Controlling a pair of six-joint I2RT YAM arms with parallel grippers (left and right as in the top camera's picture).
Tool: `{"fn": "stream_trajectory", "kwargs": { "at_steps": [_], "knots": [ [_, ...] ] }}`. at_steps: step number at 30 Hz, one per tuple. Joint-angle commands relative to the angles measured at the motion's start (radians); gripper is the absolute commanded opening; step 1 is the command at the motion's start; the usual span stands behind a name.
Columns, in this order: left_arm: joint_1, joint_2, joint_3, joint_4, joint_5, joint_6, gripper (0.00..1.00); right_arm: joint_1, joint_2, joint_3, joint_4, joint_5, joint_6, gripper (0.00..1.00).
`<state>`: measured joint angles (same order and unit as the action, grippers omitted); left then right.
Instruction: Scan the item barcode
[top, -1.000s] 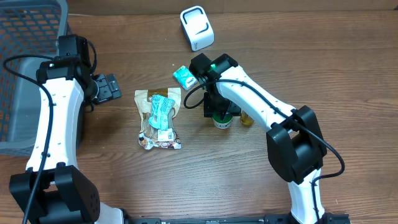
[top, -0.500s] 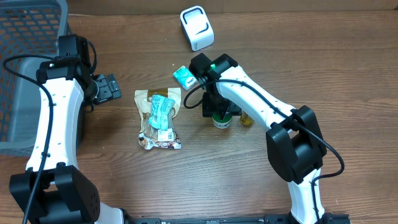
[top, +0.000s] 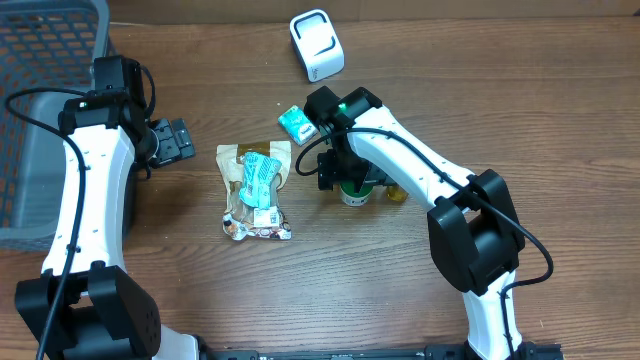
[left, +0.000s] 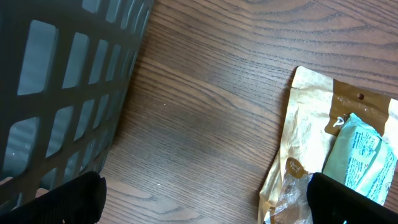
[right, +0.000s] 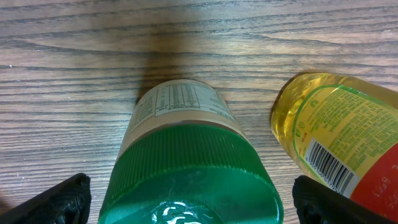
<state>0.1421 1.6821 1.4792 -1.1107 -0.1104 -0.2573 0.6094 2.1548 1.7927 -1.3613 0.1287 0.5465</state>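
The right gripper (right: 194, 200) hangs over a green-lidded jar (right: 186, 121) that stands upright near the middle of the wooden worktop (top: 570, 100). Its two fingers are spread wide, one on each side of the lid, and neither is touching it. Just beside the jar, on the side toward the worktop's right edge, stands a yellow bottle (right: 333, 134), and the wrist camera shows a barcode on its label.

A white scanner (top: 317, 45) sits close to the far edge, well apart from the jar. Between the two, next to the right arm, lies a small teal packet (top: 294, 124).

Left of the jar, a brown snack pouch (top: 252, 205) lies flat with a pale blue packet (top: 260, 177) on top of it and a clear wrapper at its near end.

The left gripper (top: 176, 140) hovers between the pouch and a grey slatted basket (top: 40, 60) at the far left corner. Its fingers are also spread wide and hold nothing. Its wrist camera takes in the basket wall, bare wood and the upper corner of the pouch.
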Motion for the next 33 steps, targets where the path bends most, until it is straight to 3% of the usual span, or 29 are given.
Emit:
{"fn": "stream_trajectory", "kwargs": {
  "at_steps": [1,10,17,20,26,28,33],
  "knots": [
    [0.002,-0.016,0.021,0.000,-0.012,0.014,1.00,-0.004,0.012,0.025,-0.008,0.003,-0.006,1.00],
    [0.002,-0.016,0.021,0.000,-0.012,0.014,1.00,-0.004,0.012,0.312,-0.136,0.036,-0.095,1.00],
    [0.002,-0.016,0.021,0.000,-0.012,0.014,0.99,-0.004,0.012,0.414,-0.005,0.035,-0.111,1.00],
    [0.002,-0.016,0.021,0.000,-0.012,0.014,1.00,-0.004,0.015,0.404,0.080,0.035,-0.114,0.82],
    [0.002,-0.016,0.021,0.000,-0.012,0.014,0.99,0.012,0.015,0.344,0.278,0.035,-0.187,0.28],
    [0.002,-0.016,0.021,0.000,-0.012,0.014,0.99,0.019,0.015,0.323,0.325,0.035,-0.216,0.15],
    [0.002,-0.016,0.021,0.000,-0.012,0.014,1.00,0.022,0.015,0.262,0.436,0.036,-0.295,0.15]
  ]
}}
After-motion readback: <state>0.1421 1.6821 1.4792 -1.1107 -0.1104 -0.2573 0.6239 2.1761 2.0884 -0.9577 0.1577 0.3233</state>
